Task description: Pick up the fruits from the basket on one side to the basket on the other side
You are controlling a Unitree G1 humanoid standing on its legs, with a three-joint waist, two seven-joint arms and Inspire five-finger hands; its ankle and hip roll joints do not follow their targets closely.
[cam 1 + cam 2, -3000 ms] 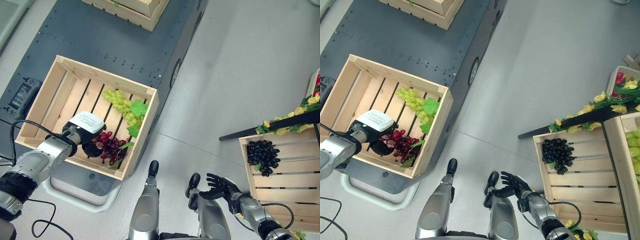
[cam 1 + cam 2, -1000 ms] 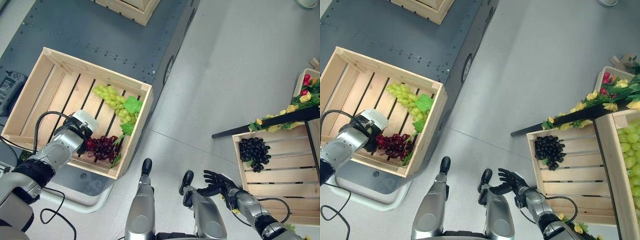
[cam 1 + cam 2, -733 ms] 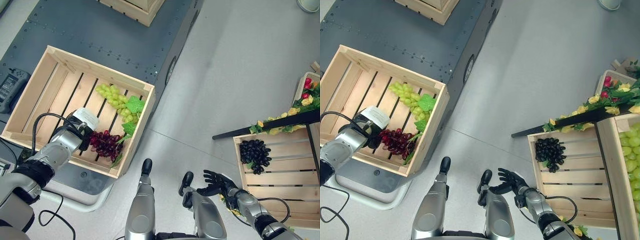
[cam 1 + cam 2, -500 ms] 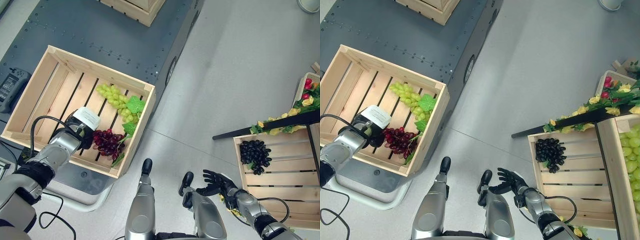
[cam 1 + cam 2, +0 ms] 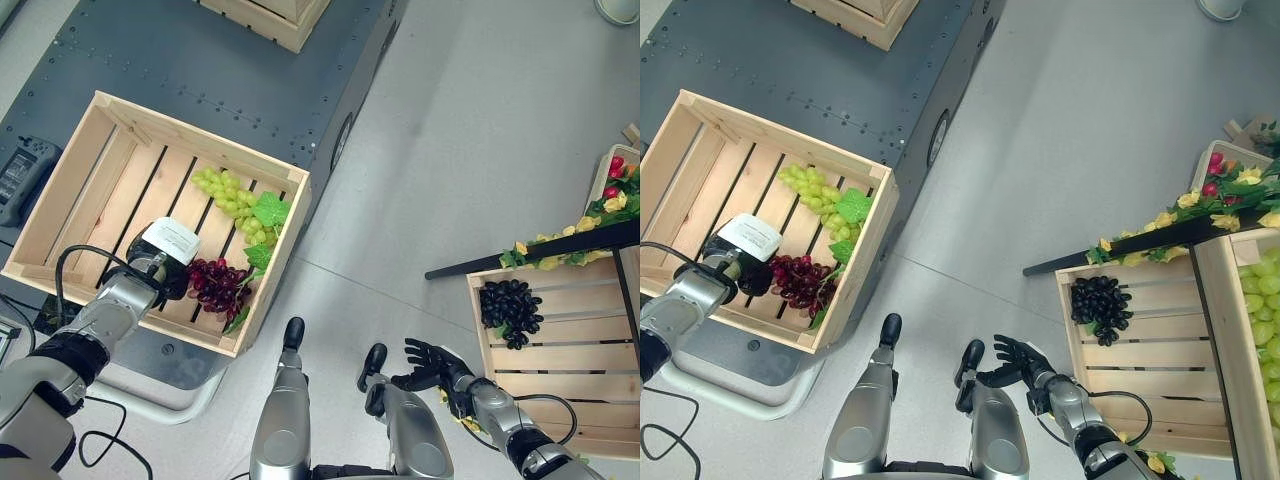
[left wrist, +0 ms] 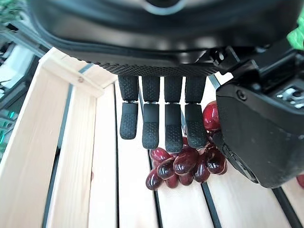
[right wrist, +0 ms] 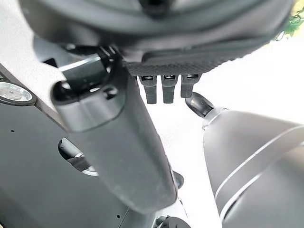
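**Operator:** I'm on the red grapes (image 5: pixel 216 284). It's a dark red, glossy cluster with a green leaf at its near end, lying on the slats of the left crate (image 5: pixel 60 215), at the corner nearest me. My left hand (image 5: pixel 168 272) is right against the bunch on its left side.

**Colleague:** Has it got hold yet?

**Operator:** I don't think so. In the left wrist view the fingers (image 6: pixel 157 126) run out nearly straight over the cluster, tips just above the berries, and the thumb stands off to one side. So it holds nothing that I can see.

**Colleague:** How do you expect the bunch to behave?

**Operator:** Light, I'd guess, and floppy. The berries look smooth and slick, each on its own stalk, so a single one could roll out of a pinch. I'd rather wrap the fingers round the thick middle of the cluster, or take it near the stem end, and let the rest dangle. No squeezing hard.

**Colleague:** Anything close by?

**Operator:** The green grapes (image 5: pixel 232 201) with their leaves lie farther in, toward the far right corner, near but apart from the red ones. The right crate (image 5: pixel 560 390) already has black grapes (image 5: pixel 509 311) in it. My right hand (image 5: pixel 432 364) hangs a little above table height, fingers loosely spread, empty.
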